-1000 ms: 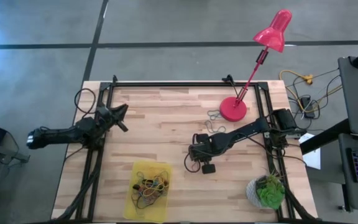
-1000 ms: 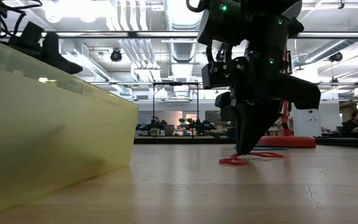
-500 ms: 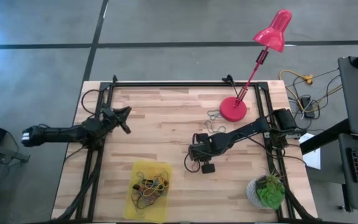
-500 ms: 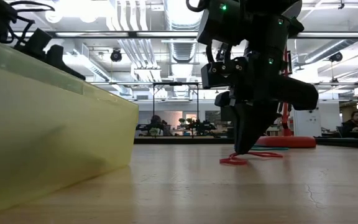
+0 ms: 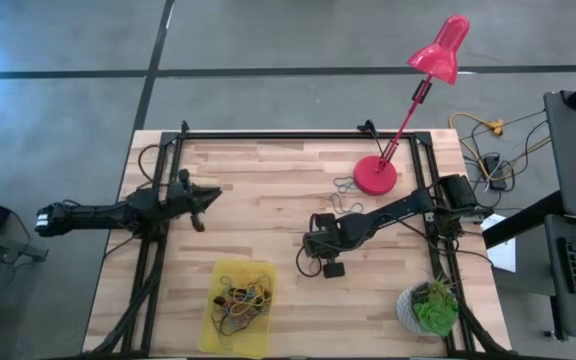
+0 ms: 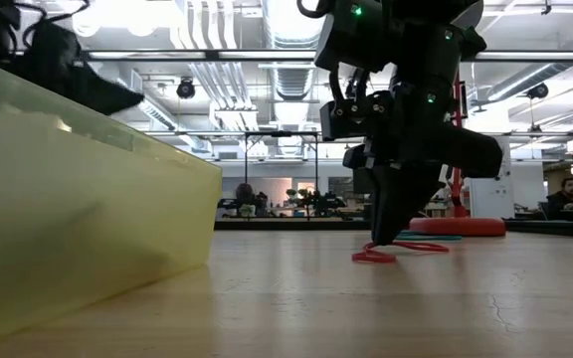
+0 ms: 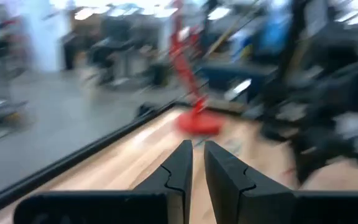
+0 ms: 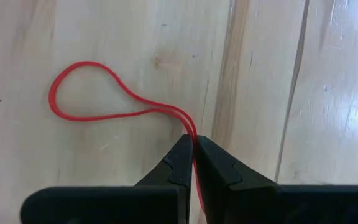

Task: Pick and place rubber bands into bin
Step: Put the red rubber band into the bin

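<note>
My right gripper (image 5: 313,246) stands at the table's middle, fingers pointing down, shut on a red rubber band (image 8: 86,93) that lies on the wood (image 6: 398,253). The yellow translucent bin (image 5: 211,318) sits at the near edge left of centre, and several coloured rubber bands (image 5: 243,297) lie in it. Its wall (image 6: 88,219) fills the left of the low view. More rubber bands (image 5: 345,186) lie beside the lamp base. My left gripper (image 5: 208,194) hovers shut over the table's left side and holds nothing (image 7: 197,155). My right gripper pinches the red rubber band between its two fingers where the two strands run close together (image 8: 191,132). The fingers come from above, pointing down. The band's wide loop (image 8: 58,99) lies flat on the table ahead of the fingers.
A red desk lamp stands with its base (image 5: 376,176) at the far right. A potted green plant (image 5: 430,308) sits at the near right corner. Black frame rails (image 5: 158,250) run along both sides.
My left arm has swung its gripper toward the table's near edge and turned it from slanting toward the far edge to pointing to the right. My right gripper has stayed on the red band.
</note>
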Controlling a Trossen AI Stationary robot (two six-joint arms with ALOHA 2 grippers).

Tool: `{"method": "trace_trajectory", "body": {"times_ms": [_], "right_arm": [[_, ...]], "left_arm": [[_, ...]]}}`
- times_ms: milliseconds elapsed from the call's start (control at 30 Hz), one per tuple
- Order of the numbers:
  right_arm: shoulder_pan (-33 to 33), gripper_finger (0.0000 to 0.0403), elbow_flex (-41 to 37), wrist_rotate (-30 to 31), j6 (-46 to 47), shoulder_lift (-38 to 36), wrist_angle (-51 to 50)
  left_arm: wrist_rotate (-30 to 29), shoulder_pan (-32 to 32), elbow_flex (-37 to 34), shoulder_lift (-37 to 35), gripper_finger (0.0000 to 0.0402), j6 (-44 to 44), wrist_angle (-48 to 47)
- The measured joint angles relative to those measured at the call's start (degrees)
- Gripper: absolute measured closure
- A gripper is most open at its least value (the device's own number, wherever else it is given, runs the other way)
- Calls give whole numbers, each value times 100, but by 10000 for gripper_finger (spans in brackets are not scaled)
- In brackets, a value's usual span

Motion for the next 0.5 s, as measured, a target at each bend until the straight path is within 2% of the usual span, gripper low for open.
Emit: {"method": "trace_trajectory", "body": {"times_ms": [100, 200, 267, 400, 500], "right_arm": [[0, 394, 0, 0, -2, 0, 14], [0, 394, 0, 0, -10, 0, 27], [0, 394, 0, 0, -22, 0, 46], [0, 394, 0, -2, -26, 0, 72], [0, 394, 0, -3, -40, 0, 82]], "left_arm": [[850, 0, -1, -316, 375, 21, 21], [1972, 0, -2, -661, 375, 177, -232], [2464, -4, -2, -844, 375, 272, -557], [3022, 0, -2, -931, 375, 300, -641], [3056, 0, -2, -841, 375, 294, -717]]}}
